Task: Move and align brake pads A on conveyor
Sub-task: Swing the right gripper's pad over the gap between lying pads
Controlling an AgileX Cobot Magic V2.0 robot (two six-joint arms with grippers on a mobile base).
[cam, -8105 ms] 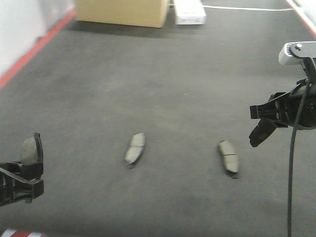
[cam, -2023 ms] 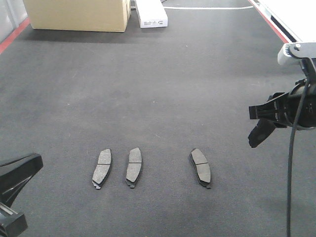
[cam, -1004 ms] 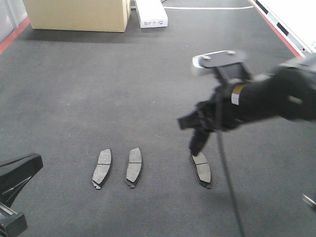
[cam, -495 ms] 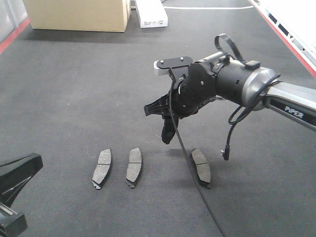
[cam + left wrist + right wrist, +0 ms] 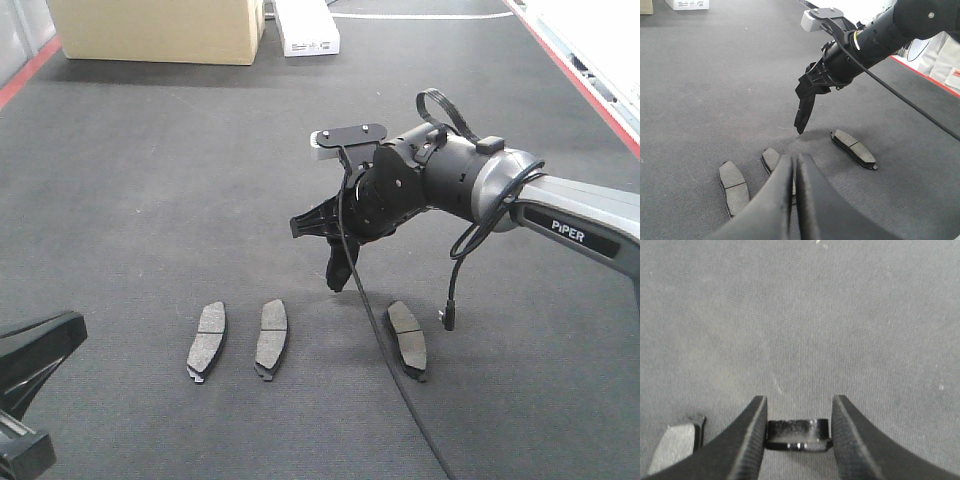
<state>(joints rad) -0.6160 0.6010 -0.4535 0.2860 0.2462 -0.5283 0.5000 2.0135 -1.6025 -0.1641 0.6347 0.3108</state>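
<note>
The fourth flat dark grey-brown brake pad (image 5: 798, 434), clamped edge-on in the black right gripper (image 5: 338, 270), may land skewed at the gap's (image 5: 335, 345) twelve o'clock; the empty left gripper (image 5: 794, 175) sits pinched closed.

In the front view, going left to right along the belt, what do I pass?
Left tool → leftmost brake pad → middle brake pad → right tool, hanging above the belt → rightmost brake pad.

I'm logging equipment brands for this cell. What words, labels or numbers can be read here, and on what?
"PIPER": white lettering on the right arm's grey link.
White box at the far end: dark print, too small to read.
Nothing else legible.
</note>
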